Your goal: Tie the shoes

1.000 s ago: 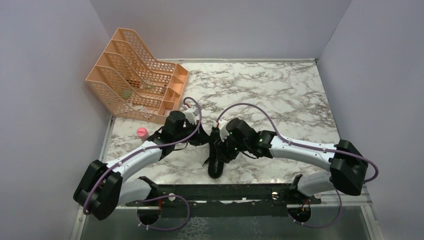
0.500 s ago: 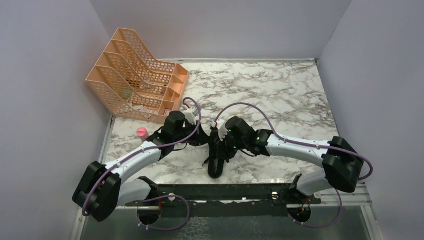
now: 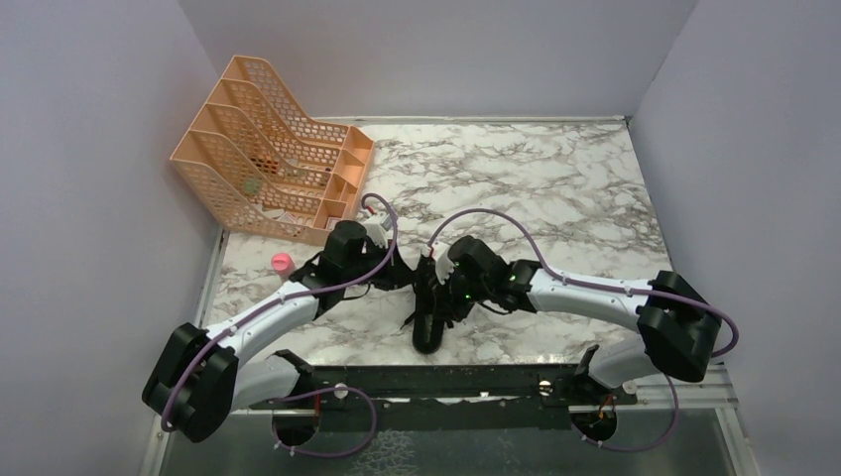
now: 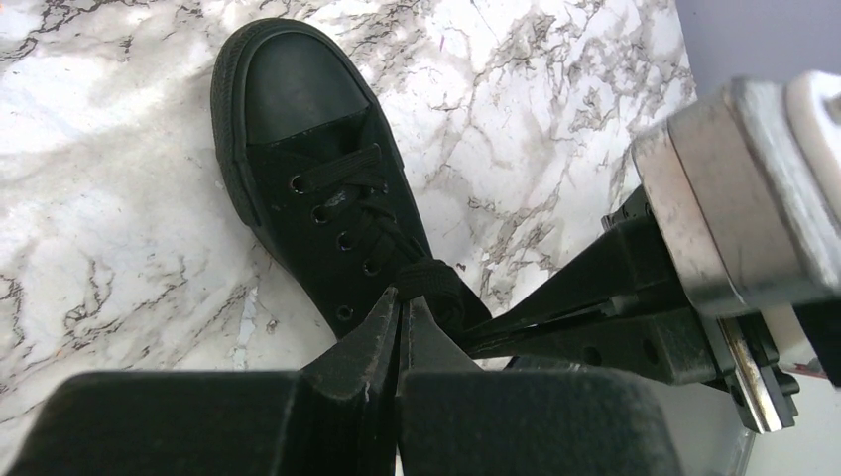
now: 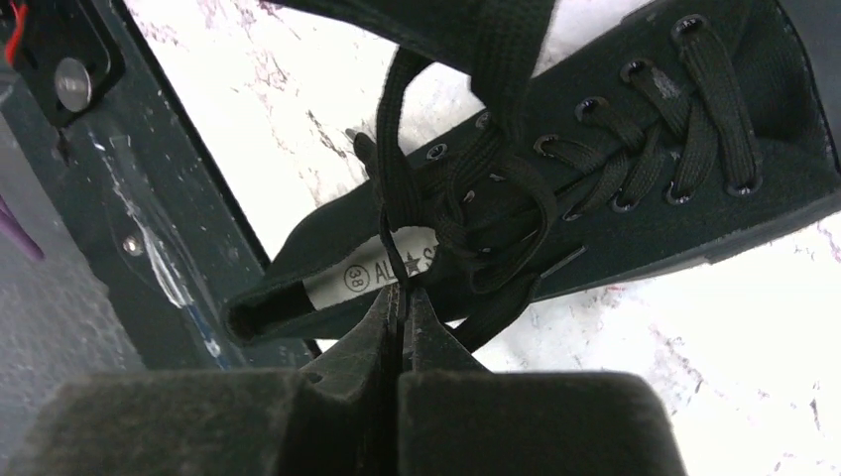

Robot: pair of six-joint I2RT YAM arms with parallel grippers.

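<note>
One all-black low-cut shoe [image 3: 430, 322] lies near the table's front edge, toe away from me; it also shows in the left wrist view [image 4: 307, 178] and the right wrist view [image 5: 635, 188]. My left gripper [image 4: 402, 296] is shut on a black lace [image 4: 428, 280] just above the shoe's opening. My right gripper [image 5: 404, 292] is shut on a thin black lace [image 5: 390, 178] that runs up from the tongue. In the top view both grippers, the left [image 3: 409, 275] and the right [image 3: 438, 288], meet over the shoe's upper end and hide it.
A peach mesh file rack [image 3: 273, 154] stands at the back left. A small pink object [image 3: 282, 263] lies by the left arm. A dark metal rail [image 3: 446, 382] runs along the table's front edge. The marble tabletop [image 3: 536, 178] stretches behind the shoe.
The right arm's wrist has stayed about where it was over the shoe. The left arm and the shoe have barely moved.
</note>
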